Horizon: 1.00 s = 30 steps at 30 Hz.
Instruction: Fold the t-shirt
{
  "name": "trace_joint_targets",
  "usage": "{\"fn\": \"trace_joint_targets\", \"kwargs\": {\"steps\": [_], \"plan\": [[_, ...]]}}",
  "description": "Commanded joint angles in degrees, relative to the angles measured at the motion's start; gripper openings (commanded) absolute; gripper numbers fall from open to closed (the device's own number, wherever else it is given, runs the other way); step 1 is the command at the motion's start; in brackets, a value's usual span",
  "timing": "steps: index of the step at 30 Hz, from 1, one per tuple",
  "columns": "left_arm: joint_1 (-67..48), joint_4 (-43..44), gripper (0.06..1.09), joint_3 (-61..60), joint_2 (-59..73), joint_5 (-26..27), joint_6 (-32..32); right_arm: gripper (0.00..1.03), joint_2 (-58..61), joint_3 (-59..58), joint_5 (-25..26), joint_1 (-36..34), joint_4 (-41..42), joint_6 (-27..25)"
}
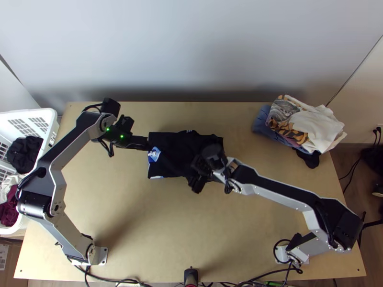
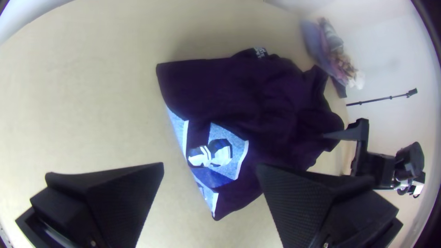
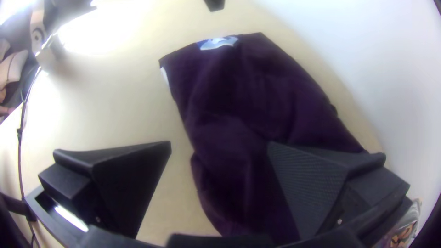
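Observation:
The dark t-shirt lies folded into a compact, slightly rumpled bundle at the table's middle, its blue and white print at the left end. My left gripper is at that left end in the top view; in the left wrist view the left gripper stands open, the printed edge of the shirt beyond its fingers. Over the shirt's right part is my right gripper. The right wrist view has the right gripper open, with the shirt beneath and between its fingers.
A pile of folded clothes lies at the table's back right, with a dark piece under its front. A white basket holding clothes stands beyond the left edge. Bare tabletop stretches in front of the shirt.

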Motion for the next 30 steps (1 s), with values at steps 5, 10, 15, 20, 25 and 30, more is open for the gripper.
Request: {"fn": "trace_joint_targets", "kwargs": {"steps": [5,10,15,20,25,30], "plan": [[1.9,1.5,1.04,-4.3,-3.3,0.5,-0.3,0.98,2.0,-1.6,0.6,6.2,2.7,-2.8],[2.4,2.1,1.04,-5.8,-4.3,0.7,-0.3,0.98,3.8,-0.7,1.1,6.5,4.7,-4.2],[3.3,2.4,1.04,-6.9,-4.9,0.9,0.2,0.98,5.9,-1.5,4.7,6.6,11.1,-11.3],[4.2,2.5,1.04,-7.1,-5.0,1.0,0.5,0.98,8.2,-1.3,6.8,6.2,14.3,-13.4],[4.7,2.5,1.04,-7.1,-4.9,1.1,1.0,0.98,9.4,-1.2,6.8,5.7,14.6,-13.9],[5.0,2.4,1.04,-6.9,-4.8,1.1,1.3,0.98,11.6,-1.1,6.8,5.0,14.7,-14.2]]}}
